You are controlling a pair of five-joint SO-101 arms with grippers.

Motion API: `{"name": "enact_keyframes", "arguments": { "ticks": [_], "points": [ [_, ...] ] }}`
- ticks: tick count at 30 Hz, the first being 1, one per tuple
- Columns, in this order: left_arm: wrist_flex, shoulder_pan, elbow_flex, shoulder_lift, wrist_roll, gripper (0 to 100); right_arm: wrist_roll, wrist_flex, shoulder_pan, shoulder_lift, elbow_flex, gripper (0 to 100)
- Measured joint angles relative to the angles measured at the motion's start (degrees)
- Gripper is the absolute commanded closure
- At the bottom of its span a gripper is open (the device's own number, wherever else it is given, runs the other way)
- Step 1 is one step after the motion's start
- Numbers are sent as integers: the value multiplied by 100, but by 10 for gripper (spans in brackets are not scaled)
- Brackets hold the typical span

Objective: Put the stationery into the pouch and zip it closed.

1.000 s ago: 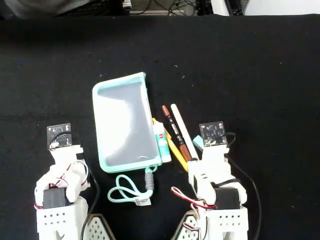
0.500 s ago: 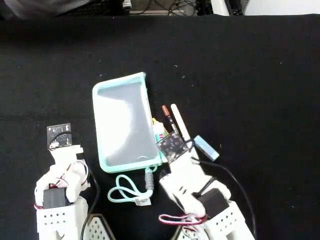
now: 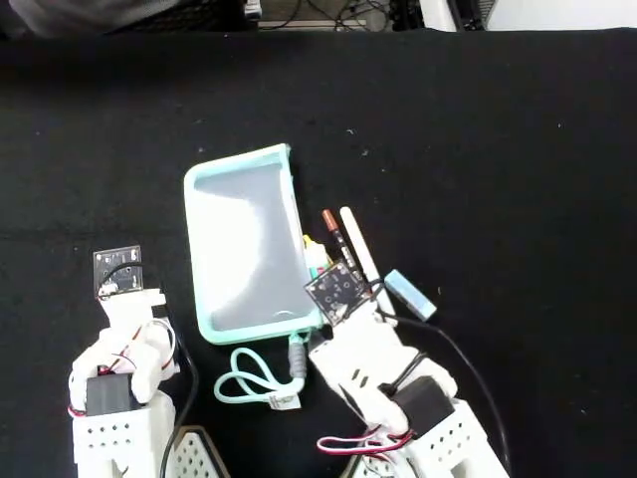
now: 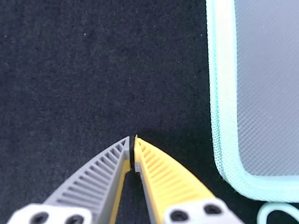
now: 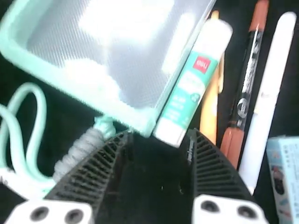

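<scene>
Two states we see: the left fingers [image 4: 159,172] pressed together over the black cloth desk [image 3: 498,149], lower left in the high view; the right fingers [image 5: 210,168] part open at the green-white glue stick [image 5: 189,95], which lies along the right edge of the central mint-green mesh pouch [image 3: 244,239].

Lab bench — black cloth [image 3: 498,119], cables [image 3: 338,14]

Pens [image 3: 333,231] beside mint pouch [image 3: 244,244], under right arm [image 3: 370,360]; eraser [image 3: 409,295], probably, nearby.
</scene>
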Motion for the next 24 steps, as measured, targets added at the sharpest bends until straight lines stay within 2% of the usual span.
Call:
{"name": "enact_keyframes", "arguments": {
  "ticks": [3,9,17,24],
  "points": [
    [0,0,0,0,0,970,0,-53,0,0,0,799],
    [0,0,0,0,0,970,18,659,-9,0,-202,799],
    [0,0,0,0,0,970,18,712,88,0,-290,800],
    [0,0,0,0,0,970,18,686,334,0,-967,800]
  ]
}}
